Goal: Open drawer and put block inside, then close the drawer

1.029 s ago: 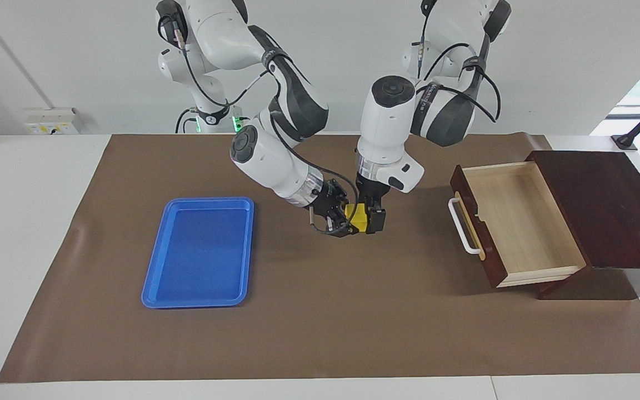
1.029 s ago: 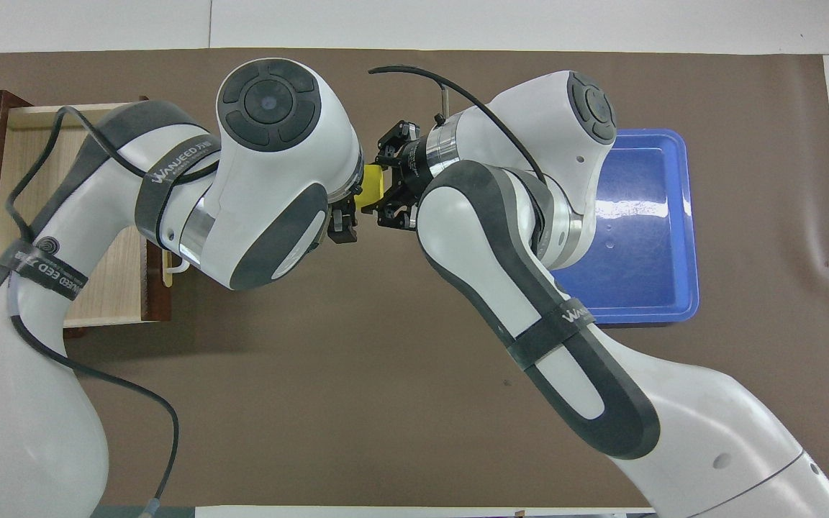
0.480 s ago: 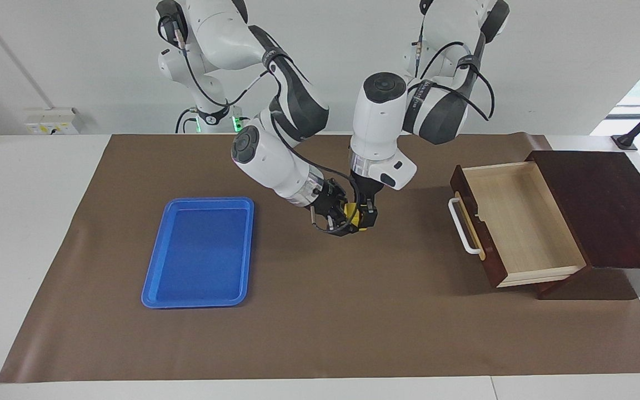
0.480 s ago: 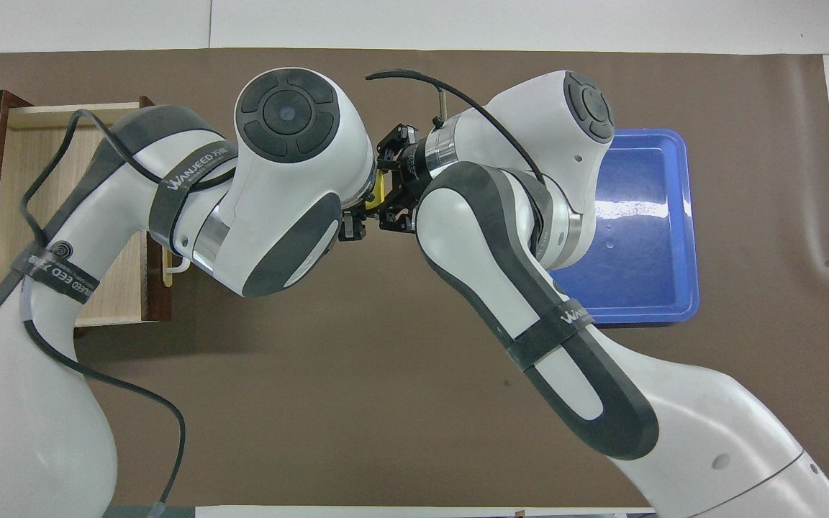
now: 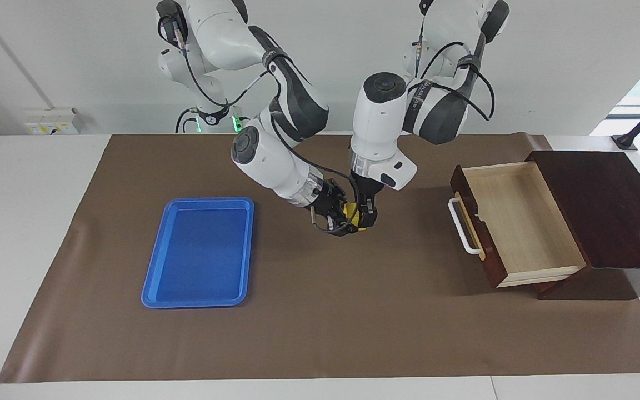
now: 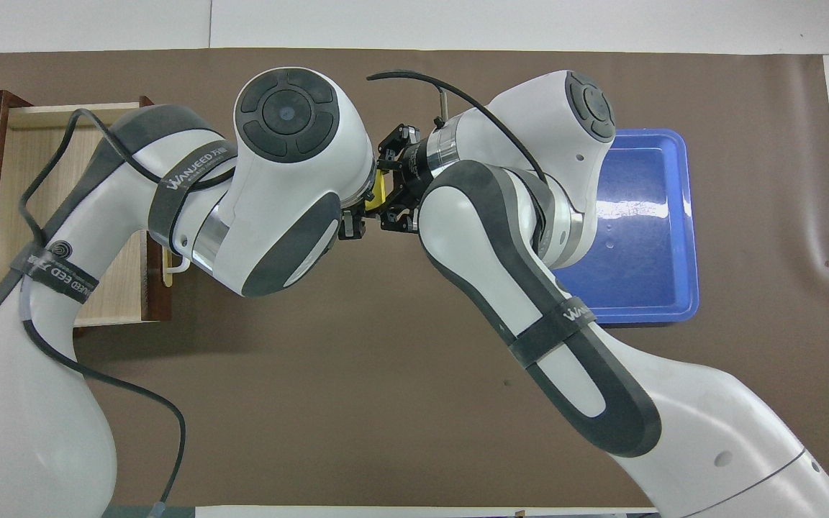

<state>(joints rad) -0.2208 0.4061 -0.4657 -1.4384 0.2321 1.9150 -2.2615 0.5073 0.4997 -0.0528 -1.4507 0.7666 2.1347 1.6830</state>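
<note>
The small yellow block (image 5: 353,218) hangs in the air over the middle of the brown mat, between both grippers; it also shows in the overhead view (image 6: 379,189). My right gripper (image 5: 342,220) is shut on the block from the right arm's end. My left gripper (image 5: 365,215) comes down from above with its fingers shut on the same block. The drawer (image 5: 520,222) stands pulled open at the left arm's end, its pale wood inside bare and its white handle (image 5: 460,228) facing the middle. In the overhead view the left arm covers part of the drawer (image 6: 22,147).
A flat blue tray (image 5: 200,253) lies on the mat (image 5: 325,322) toward the right arm's end, with nothing in it. The dark wooden cabinet (image 5: 614,205) that holds the drawer sits at the table's edge at the left arm's end.
My left gripper has moved in toward the right gripper and its fingers have narrowed onto the block. The right gripper and the block have barely moved. The drawer has stayed open.
</note>
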